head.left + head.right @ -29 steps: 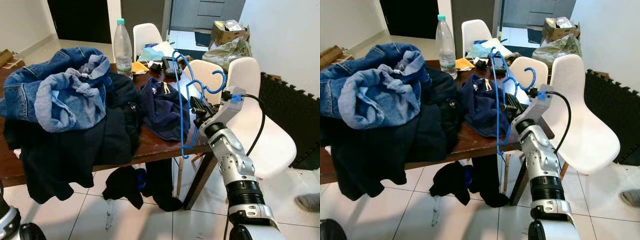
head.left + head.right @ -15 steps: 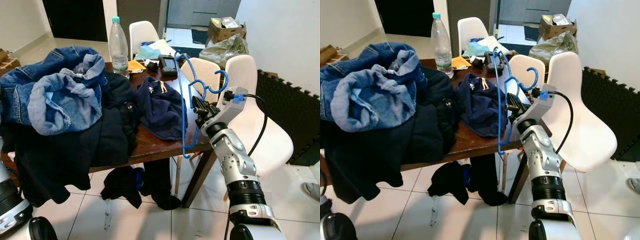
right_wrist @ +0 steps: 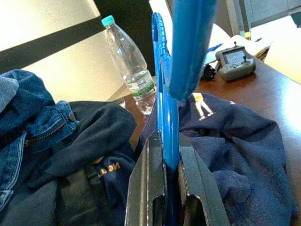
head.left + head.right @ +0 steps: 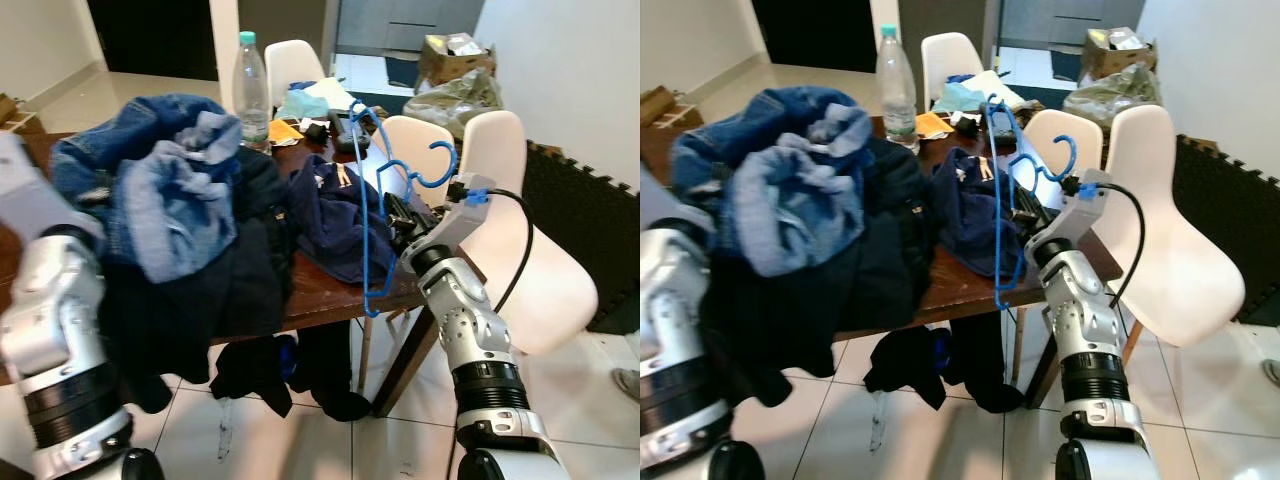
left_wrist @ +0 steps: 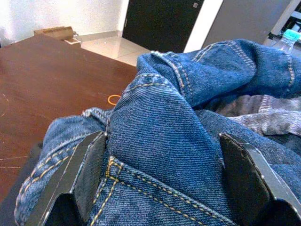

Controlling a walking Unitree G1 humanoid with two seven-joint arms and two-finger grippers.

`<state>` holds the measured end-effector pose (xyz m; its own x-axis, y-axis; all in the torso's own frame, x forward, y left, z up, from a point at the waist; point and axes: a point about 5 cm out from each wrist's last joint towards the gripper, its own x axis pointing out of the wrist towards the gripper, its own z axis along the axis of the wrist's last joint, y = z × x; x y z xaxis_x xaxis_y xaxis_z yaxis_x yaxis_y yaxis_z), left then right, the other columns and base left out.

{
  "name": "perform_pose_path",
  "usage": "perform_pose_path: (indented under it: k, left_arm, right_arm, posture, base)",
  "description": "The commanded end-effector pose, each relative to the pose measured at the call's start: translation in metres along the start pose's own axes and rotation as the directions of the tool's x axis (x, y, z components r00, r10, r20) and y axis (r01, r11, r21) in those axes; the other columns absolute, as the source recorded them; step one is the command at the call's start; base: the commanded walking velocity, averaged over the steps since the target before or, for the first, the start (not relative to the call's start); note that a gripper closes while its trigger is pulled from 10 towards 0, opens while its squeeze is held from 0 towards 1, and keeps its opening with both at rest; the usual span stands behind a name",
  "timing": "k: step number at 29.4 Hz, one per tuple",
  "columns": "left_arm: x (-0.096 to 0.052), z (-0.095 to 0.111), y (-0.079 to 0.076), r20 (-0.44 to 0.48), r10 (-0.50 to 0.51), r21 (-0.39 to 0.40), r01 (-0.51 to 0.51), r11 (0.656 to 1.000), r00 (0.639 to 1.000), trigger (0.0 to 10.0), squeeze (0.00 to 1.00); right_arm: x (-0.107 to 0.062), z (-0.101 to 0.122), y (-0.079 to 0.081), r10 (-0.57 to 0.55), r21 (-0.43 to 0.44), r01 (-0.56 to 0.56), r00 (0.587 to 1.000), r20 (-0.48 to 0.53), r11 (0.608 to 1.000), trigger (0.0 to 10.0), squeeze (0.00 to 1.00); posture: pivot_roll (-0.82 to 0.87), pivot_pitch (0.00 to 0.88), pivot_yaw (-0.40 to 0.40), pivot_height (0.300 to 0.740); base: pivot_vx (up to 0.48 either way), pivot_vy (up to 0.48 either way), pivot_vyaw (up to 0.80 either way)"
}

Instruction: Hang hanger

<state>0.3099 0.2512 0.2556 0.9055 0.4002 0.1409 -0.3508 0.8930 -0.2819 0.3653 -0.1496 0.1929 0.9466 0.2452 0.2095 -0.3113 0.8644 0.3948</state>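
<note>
My left arm has just swung in beside the table, its left gripper (image 5: 160, 188) spread wide over the denim jacket (image 4: 170, 190), while my right gripper (image 3: 164, 188) stays clamped on the blue hanger (image 4: 375, 200) held upright at the table's edge, not yet hung.

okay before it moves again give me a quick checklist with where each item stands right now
1. Right gripper shut on the blue hanger: ok.
2. Hanger hook free of the clothes: ok, it sits in open air above the table edge.
3. Left gripper open: ok, fingers spread over the denim jeans.
4. Left fingers clear of the jeans: cannot tell, cloth lies right between them.
5. Rail or rod to hang on: cannot tell.
6. Water bottle upright, away from the hanger: ok.
</note>
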Motion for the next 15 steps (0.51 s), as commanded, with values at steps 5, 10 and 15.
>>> perform_pose_path:
  k: [5, 10, 15]
  left_arm:
    - [0.003, 0.004, 0.0, 0.0, -0.009, 0.01, 0.009, 1.0, 1.0, 10.0, 0.0]
    - [0.007, 0.015, 0.018, 0.041, 0.052, 0.027, -0.053, 0.998, 0.998, 10.0, 0.0]
    - [0.007, 0.021, 0.027, 0.063, 0.079, 0.037, -0.081, 0.996, 0.995, 10.0, 0.0]
  right_arm:
    - [-0.002, 0.002, -0.007, -0.022, -0.011, 0.022, 1.0, 0.009, 1.0, 10.0, 0.0]
    - [-0.001, 0.001, -0.006, -0.019, -0.01, 0.019, 1.0, 0.006, 1.0, 10.0, 0.0]
    - [-0.001, 0.0, -0.004, -0.014, -0.008, 0.014, 1.0, 0.004, 1.0, 10.0, 0.0]
  posture:
    - [0.21, 0.033, -0.027, 0.74]
    - [0.21, 0.032, -0.031, 0.74]
    - [0.21, 0.032, -0.03, 0.74]
  base:
    - [-0.246, 0.066, 0.0]
    - [-0.137, 0.233, 0.0]
    - [0.0, 0.0, 0.0]
